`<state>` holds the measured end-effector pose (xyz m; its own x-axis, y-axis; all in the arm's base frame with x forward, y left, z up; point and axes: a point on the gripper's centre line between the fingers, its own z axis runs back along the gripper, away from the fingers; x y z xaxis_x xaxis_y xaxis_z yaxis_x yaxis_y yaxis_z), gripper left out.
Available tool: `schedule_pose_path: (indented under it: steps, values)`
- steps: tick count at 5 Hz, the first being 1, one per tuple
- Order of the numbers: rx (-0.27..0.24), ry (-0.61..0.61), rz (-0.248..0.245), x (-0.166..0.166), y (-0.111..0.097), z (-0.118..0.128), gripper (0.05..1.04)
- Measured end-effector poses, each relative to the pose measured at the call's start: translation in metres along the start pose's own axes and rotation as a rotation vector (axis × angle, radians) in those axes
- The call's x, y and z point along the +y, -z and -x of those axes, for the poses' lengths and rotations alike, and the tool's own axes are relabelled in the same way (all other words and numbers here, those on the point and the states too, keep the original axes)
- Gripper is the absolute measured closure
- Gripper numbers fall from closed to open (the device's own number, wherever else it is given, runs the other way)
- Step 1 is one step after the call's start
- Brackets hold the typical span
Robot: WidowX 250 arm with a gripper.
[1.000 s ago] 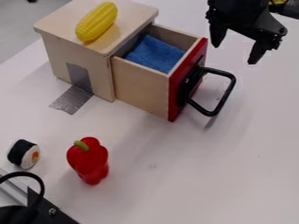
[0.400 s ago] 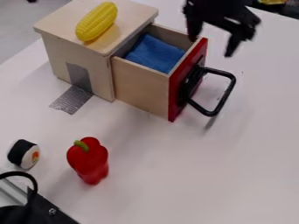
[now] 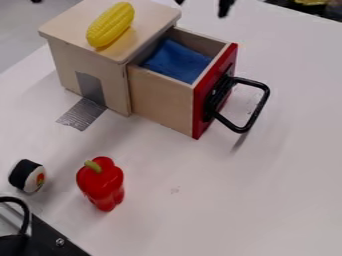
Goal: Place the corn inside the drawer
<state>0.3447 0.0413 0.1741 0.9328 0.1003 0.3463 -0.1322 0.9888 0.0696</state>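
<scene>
At the top edge of the view, the two fingertips of my black gripper (image 3: 202, 5) hang apart, with nothing between the parts that show; the rest of it is cut off. They are to the right of the yellow corn (image 3: 110, 24), which lies on the flat top of the wooden box (image 3: 72, 21). Pulled out to the right of the box is the drawer (image 3: 162, 101), with a red front and a black loop handle. A blue cloth (image 3: 178, 61) lies inside it.
A red pepper (image 3: 101, 183) stands on the white table (image 3: 220, 210), with a sushi roll (image 3: 27, 176) to its left. Silver tape (image 3: 82, 114) runs from the box onto the table. Black equipment (image 3: 48, 239) occupies the lower left corner.
My gripper has moved left and up, from the upper right to the top edge, mostly out of the view. The corn, box and drawer have stayed in place.
</scene>
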Motion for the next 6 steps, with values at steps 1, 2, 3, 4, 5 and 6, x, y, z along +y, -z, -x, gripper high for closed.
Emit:
schedule_pose_path:
  steps: [1, 2, 3, 4, 5, 6]
  values:
    - [0.008, -0.041, 0.012, 0.032, -0.010, 0.009, 0.083]
    - [0.022, -0.079, 0.012, 0.061, -0.008, 0.018, 0.083]
    - [0.066, -0.106, 0.024, 0.082, 0.013, 0.029, 0.083]
    - [0.145, -0.095, 0.022, 0.091, 0.038, 0.038, 0.082]
    - [0.188, -0.077, 0.015, 0.095, 0.049, 0.043, 0.082]
    - [0.219, -0.074, 0.018, 0.095, 0.059, 0.046, 0.130]
